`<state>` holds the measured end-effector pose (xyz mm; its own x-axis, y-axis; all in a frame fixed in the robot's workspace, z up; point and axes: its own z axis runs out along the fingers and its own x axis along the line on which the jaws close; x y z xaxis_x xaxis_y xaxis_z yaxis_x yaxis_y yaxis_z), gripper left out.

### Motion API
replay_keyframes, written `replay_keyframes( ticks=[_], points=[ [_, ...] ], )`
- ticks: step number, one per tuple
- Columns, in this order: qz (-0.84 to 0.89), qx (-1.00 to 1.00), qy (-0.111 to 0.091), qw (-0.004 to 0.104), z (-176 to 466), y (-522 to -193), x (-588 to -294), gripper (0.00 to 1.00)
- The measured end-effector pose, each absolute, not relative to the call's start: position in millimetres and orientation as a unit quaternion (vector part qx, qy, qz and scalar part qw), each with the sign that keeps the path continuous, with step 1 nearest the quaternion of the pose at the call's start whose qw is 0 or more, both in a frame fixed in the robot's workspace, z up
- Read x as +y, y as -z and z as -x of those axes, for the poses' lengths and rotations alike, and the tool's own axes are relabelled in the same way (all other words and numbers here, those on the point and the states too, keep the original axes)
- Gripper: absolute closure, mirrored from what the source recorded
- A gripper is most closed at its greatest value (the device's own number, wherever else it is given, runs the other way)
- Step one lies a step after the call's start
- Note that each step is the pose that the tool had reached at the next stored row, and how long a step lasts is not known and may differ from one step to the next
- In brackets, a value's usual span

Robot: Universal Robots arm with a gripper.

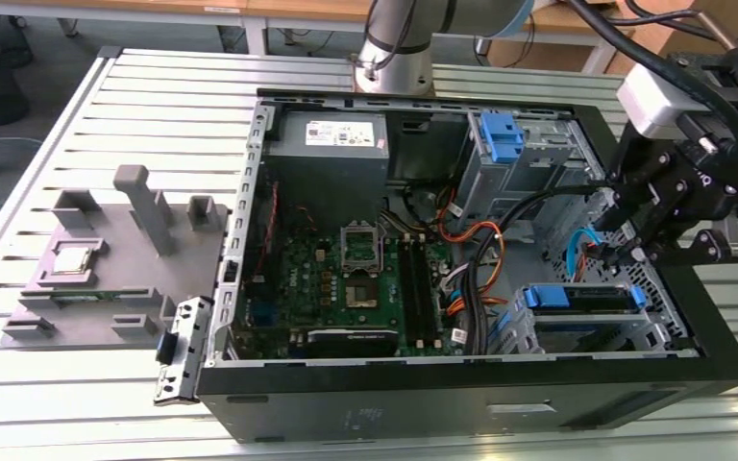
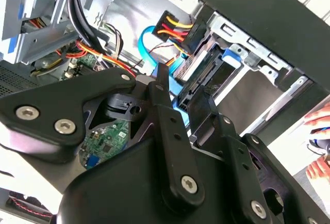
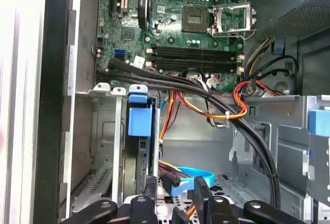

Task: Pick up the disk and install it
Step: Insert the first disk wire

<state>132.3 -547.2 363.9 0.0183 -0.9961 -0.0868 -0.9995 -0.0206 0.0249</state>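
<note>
The disk (image 1: 580,298), in its blue carrier, sits inside the lower drive cage at the case's corner on the exterior view's right. In the first wrist view it stands on edge in the cage, with the disk's blue carrier tab (image 3: 139,121) toward the motherboard. In the second wrist view the disk (image 2: 206,77) shows dark, with a plug of red, yellow and black wires against its end. My gripper (image 1: 626,252) hovers just above the cage's cable end. The gripper (image 3: 176,193) is open, with the blue data cable (image 3: 188,175) and the plug with its wires seen past its fingers (image 2: 164,87).
The open computer case (image 1: 472,384) lies on a slatted table. It holds a motherboard (image 1: 356,279), a power supply (image 1: 331,134), cable bundles (image 1: 479,259) and an upper bay with a blue carrier (image 1: 504,134). A grey fixture tray (image 1: 100,269) lies at the exterior view's left. A person's hand (image 2: 318,118) is beside the case.
</note>
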Motion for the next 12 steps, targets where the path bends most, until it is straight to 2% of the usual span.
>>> replay_keyframes(
  ticks=[12],
  points=[
    [0.713, 0.7, -0.04, 0.021, -132.8, -362.9, -553.5, 0.58]
  ],
)
